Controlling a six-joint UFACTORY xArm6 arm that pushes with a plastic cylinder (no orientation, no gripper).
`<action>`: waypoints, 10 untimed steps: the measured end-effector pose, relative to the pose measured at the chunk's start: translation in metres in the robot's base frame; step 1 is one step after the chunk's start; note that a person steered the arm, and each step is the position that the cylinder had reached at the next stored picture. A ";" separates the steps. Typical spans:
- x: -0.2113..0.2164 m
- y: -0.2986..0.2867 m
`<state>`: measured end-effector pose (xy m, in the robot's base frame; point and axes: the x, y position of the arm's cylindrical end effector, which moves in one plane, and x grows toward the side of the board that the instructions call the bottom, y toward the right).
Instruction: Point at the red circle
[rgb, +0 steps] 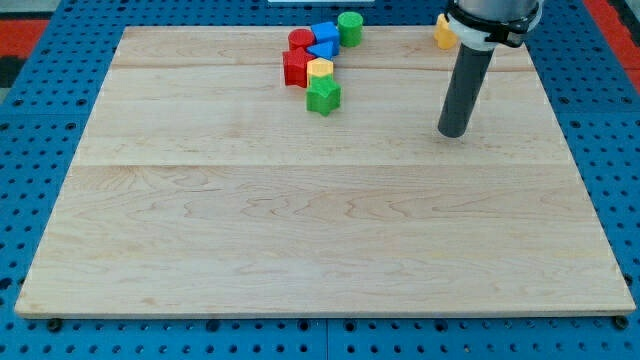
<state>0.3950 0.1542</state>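
Target first: red circle (301, 40) is sitting at the top-left edge of the cluster near the board's (300, 250) top, touching the red block (295, 68) just below it and a blue block (324, 32) on its right. Your tip (454, 132) is standing well to the right of the red circle and lower, clear of everything. No jaws on this rod, so nothing is opening or gripping. You are wanting a leftward sweep passing below the green star (323, 96), then coming up on the circle's open left side and stopping just short, nudging nothing.
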 end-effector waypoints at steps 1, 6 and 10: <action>0.019 0.000; -0.024 -0.284; -0.203 -0.215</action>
<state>0.1923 -0.0607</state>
